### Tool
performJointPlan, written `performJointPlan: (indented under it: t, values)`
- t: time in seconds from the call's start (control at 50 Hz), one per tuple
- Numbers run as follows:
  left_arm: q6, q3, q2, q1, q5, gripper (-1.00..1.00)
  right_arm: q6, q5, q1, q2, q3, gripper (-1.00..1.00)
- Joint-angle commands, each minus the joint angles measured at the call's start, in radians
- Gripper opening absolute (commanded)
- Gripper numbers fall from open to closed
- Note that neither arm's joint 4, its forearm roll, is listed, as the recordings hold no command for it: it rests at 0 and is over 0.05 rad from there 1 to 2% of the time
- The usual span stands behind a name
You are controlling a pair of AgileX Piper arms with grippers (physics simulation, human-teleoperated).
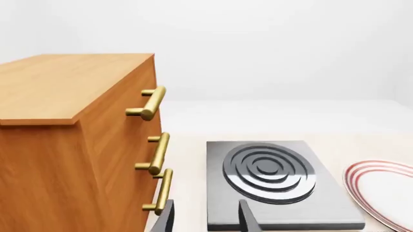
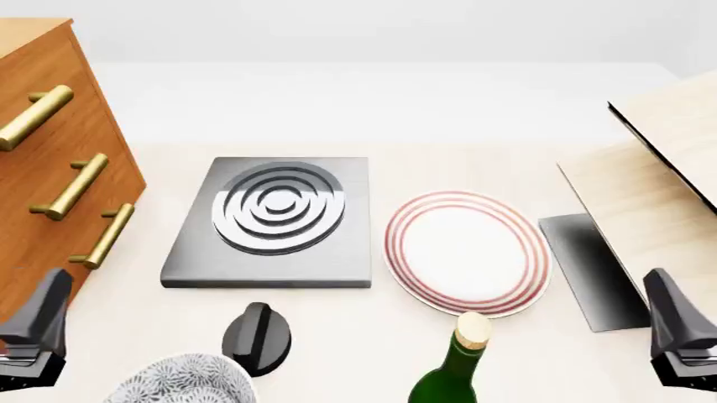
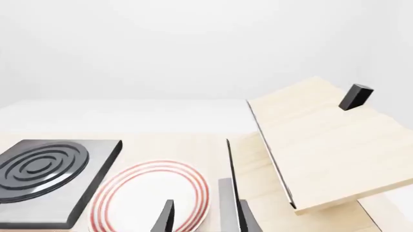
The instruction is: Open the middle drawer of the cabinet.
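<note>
Your left gripper (image 2: 34, 336), jaws apart and empty, sits nearest the cabinet (image 2: 45, 201). The middle drawer (image 2: 96, 197) handle lies forward and slightly left of it, with its bar sloping across the drawer front. Right gripper (image 2: 681, 336), also apart, is well away.

cabinet (image 2: 45, 168) and bottle (image 2: 448, 374) edge-cropped

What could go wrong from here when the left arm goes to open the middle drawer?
1. The three brass handles sit close together, so the left gripper might catch the bottom handle or the top one instead of the middle handle.
2. The drawer opens toward the burner plate, which lies near the cabinet; the drawer or arm might hit it.
3. The black knob and patterned bowl lie beside the left gripper and might be knocked.
</note>
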Motion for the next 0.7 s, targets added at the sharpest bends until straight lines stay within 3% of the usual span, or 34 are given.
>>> performJointPlan:
  t: [0.02, 0.32, 0.34, 0.7]
  values:
    - [0.015, -0.005, 0.001, -0.013, -0.007, 1.00, -0.003, 0.004, 0.012, 0.005, -0.003, 1.00]
    - [0.033, 0.000, 0.001, -0.019, -0.001, 1.00, 0.002, 0.008, 0.004, 0.010, -0.007, 1.00]
    - [0.068, 0.001, 0.004, -0.025, 0.008, 1.00, 0.004, 0.013, 0.003, 0.008, -0.008, 1.00]
    - [0.056, 0.000, 0.002, -0.015, 0.006, 1.00, 0.004, 0.013, 0.003, 0.008, -0.008, 1.00]
